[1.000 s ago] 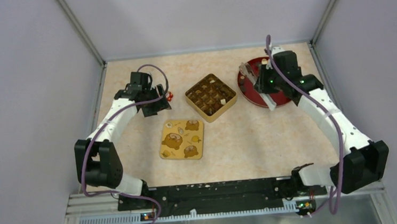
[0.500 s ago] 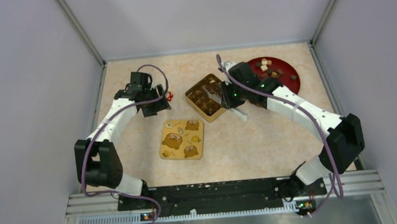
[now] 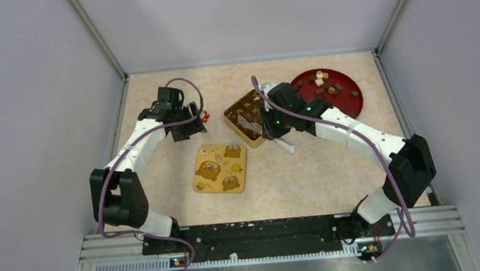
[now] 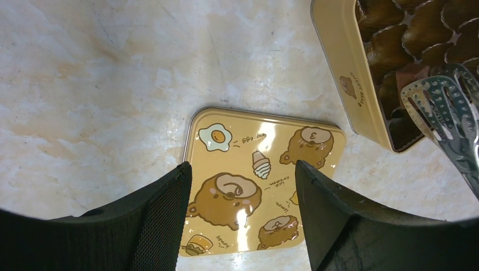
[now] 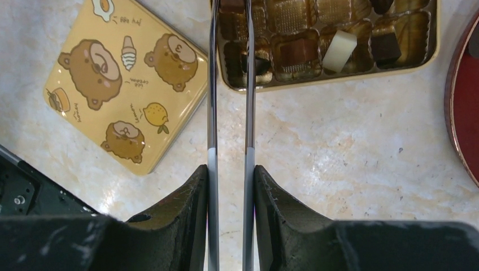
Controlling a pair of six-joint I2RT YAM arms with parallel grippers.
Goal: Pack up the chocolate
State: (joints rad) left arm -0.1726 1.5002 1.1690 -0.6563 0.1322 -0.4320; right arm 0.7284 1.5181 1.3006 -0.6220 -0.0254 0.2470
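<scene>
Left gripper (image 4: pixel 243 166): jaws wide apart, nothing in them, parked at upper left of the top view. Small red-and-white sweet (image 3: pixel 205 117) sits just beside it. It's not part of the job, so I leave it.

Yellow lid (image 3: pixel 220 168): flat on the table, picture side up, below and left of the tin, apart from it. It goes on last.

Tin (image 5: pixel 339 79), centre of the top view: open, with a gold cell tray. Some cells are filled: a cream chocolate (image 5: pixel 343 42) with brown and dark ones either side. Several cells look empty.

Right gripper (image 5: pixel 230 169): clamped on the tongs (image 5: pixel 210 113), both tong arms squeezed between my fingers. The tips are over the tin's lower-left cells. A dark lump (image 5: pixel 257 63) seems to sit at the tips, but I can't tell whether it is held or already seated.

Step in hand, my read: drop a piece into a cell.
- Centre the tips over one empty cell and go low before easing the squeeze, or the lump may bounce into a neighbouring cell.
- Open only slightly, since the cell walls are close and thin.
- Lift straight up so the tips clear the tin rim.

Room:
- The lid edge is near the tin's lower-left corner, so don't sweep the tongs that way.
- The left arm is well apart.
- Right of the tin is bare table up to the red plate (image 3: pixel 351 104), upper right, where more chocolate lies. That path is open.
</scene>
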